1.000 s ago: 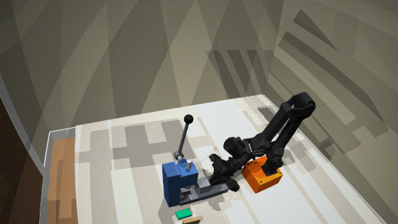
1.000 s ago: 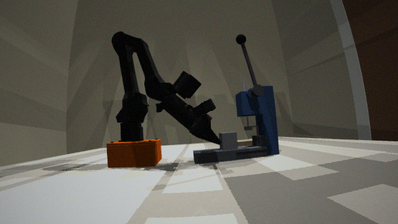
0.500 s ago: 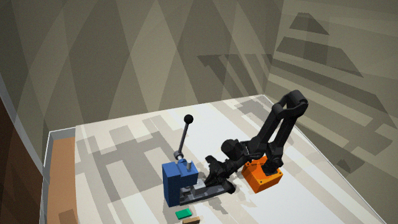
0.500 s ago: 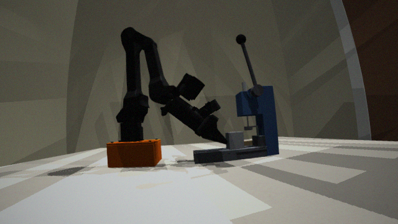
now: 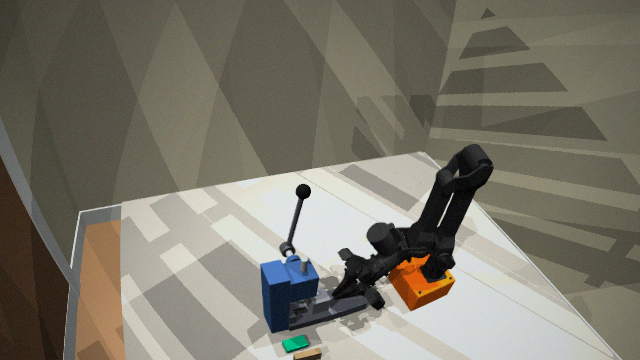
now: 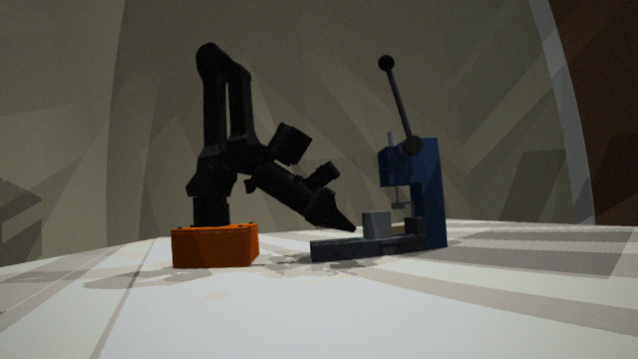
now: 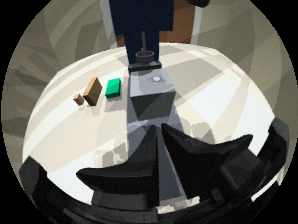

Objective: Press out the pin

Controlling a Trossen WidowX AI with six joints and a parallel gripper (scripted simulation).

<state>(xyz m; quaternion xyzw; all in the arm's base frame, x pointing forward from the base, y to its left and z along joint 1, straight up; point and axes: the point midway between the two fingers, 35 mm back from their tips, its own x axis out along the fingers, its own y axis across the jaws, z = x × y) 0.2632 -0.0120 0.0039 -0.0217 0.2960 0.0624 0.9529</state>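
Note:
The grey block (image 5: 321,302) (image 6: 377,225) (image 7: 152,106) sits upright on the dark grey press bed (image 5: 345,308) (image 6: 344,250), in front of the punch (image 6: 397,197) (image 7: 145,56). Its pale round pin (image 7: 156,78) shows in its top. The punch is raised, with the block on its arm side. The lever (image 5: 295,222) (image 6: 399,102) of the blue press (image 5: 276,300) (image 6: 433,194) stands up. My gripper (image 5: 334,294) (image 6: 355,229) (image 7: 157,127) is shut and empty, its tips low over the bed, just behind the block with a small gap. I cannot make out the cup.
A green block (image 5: 295,343) (image 7: 113,88) and a wooden block (image 5: 307,354) (image 7: 92,91) lie beside the press. A smaller wooden piece (image 7: 78,99) lies near them. A dark stop (image 6: 416,225) (image 7: 145,66) stands on the bed near the press column.

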